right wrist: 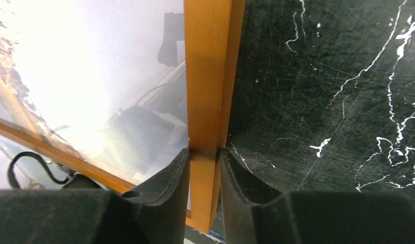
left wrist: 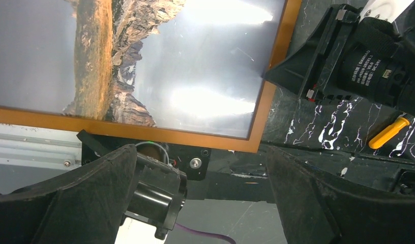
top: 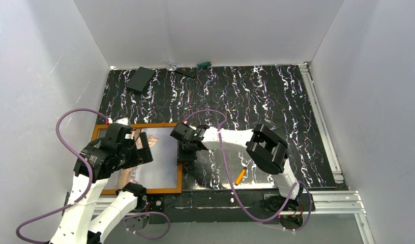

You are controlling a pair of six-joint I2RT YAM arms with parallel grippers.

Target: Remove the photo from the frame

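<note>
Honestly barely started: right jaws pinch a rail of the frame [right wrist: 208,76] between them, left jaws gape empty, photo [left wrist: 195,61] still sits inside.

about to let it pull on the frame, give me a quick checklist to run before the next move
1. right gripper astride the right rail of the frame, fingers against both sides: ok
2. left gripper open and empty over the photo: ok
3. photo free of the frame: not ok, it sits inside
4. back of the photo released: cannot tell, underside hidden
5. orange screwdriver apart from the frame: ok
</note>
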